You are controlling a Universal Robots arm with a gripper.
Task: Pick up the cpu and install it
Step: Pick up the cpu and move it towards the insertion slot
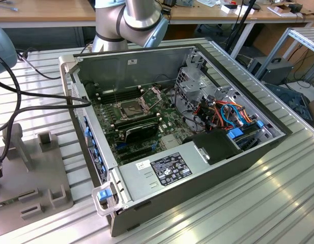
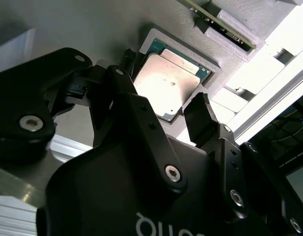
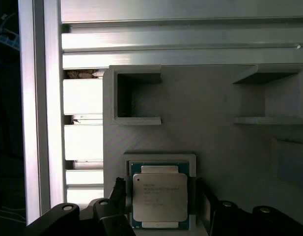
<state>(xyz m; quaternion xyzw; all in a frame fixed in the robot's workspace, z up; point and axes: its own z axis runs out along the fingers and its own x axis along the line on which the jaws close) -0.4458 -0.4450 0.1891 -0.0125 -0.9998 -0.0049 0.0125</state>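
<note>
The cpu (image 3: 159, 199) is a silvery square chip lying flat in a shallow recess of a grey holder plate (image 3: 200, 98); in the second wrist view the cpu (image 2: 171, 83) shows the same metal face. My gripper (image 3: 161, 194) is open, with one black finger on each side of the chip and a gap at both sides. In the second wrist view the gripper (image 2: 163, 83) hovers close over it, not closed on it. The dark square socket (image 1: 132, 108) with its raised metal frame sits on the motherboard inside the open computer case (image 1: 238, 157).
The grey holder plate (image 1: 29, 178) with upright blocks (image 1: 47, 140) lies on the ribbed aluminium table at the exterior view's left, beside the case. A power supply (image 1: 162, 170), drive cage (image 1: 195, 86) and coloured cables (image 1: 228, 114) crowd the case. Black cables (image 1: 24, 96) trail over the case wall.
</note>
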